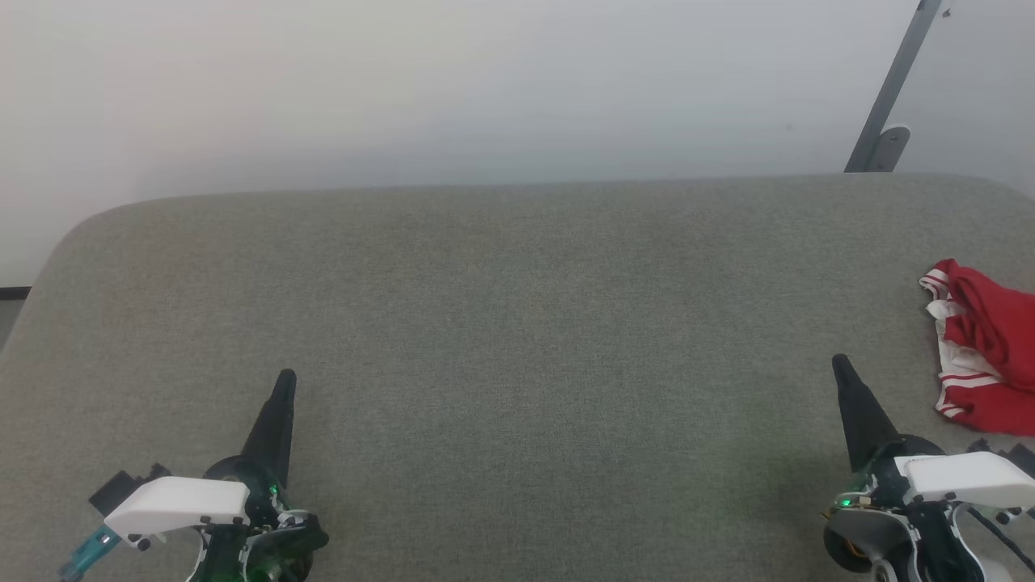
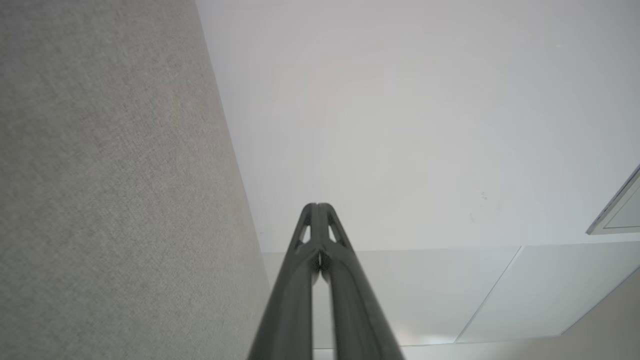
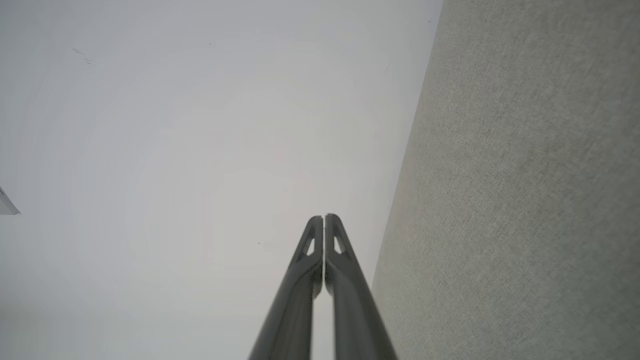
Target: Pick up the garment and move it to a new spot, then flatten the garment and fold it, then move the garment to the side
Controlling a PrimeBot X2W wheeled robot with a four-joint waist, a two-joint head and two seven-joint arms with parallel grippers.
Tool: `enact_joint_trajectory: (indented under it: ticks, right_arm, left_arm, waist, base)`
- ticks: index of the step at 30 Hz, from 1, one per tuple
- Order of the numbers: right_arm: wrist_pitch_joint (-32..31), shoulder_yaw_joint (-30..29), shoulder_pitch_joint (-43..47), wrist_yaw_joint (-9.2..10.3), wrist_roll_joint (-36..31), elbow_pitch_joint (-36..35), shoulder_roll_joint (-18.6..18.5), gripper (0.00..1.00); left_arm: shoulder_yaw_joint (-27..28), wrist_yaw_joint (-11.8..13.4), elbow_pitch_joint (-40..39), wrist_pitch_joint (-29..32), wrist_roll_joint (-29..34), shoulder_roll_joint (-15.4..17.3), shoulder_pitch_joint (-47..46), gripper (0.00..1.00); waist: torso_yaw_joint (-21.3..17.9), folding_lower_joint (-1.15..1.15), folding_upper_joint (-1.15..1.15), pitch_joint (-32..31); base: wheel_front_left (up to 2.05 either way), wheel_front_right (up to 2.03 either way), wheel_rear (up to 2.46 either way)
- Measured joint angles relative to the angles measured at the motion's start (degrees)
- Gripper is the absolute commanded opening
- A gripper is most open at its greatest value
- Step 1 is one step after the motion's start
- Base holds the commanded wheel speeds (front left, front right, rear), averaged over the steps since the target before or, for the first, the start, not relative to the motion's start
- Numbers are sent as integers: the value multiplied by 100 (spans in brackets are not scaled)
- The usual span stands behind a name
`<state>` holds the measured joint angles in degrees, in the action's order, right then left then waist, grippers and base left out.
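Currently the red shirt (image 1: 988, 347) lies crumpled in a small heap at the far right side of the gray, cloth-covered bench (image 1: 517, 323), and the edge of the head view cuts part of it off. Its white parts with red stripes face toward the middle of the bench. The left hand (image 1: 285, 378) is at the lower left of the head view and the right hand (image 1: 841, 364) is at the lower right, both above the bench with their dark tips pointing away from the robot. The right hand is near the shirt but does not touch it; the left hand is well apart from it. Each wrist view shows the two long fingers (image 2: 295, 285) pressed together along their length, so both hands are fully closed and hold nothing. Behind the bench is a plain pale wall (image 1: 485, 81), and a gray metal bar (image 1: 893, 89) leans on it at the upper right.
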<state>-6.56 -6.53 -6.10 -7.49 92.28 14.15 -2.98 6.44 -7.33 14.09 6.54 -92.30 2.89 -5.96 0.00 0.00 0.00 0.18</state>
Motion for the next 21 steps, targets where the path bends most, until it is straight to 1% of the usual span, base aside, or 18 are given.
enact_joint_trajectory:
  ticks: [21]
  right_arm:
    - [0,0,0,0,0,0,0,0]
  left_arm:
    - [0,0,0,0,0,0,0,0]
  waist:
    - [0,0,0,0]
  base:
    - [0,0,0]
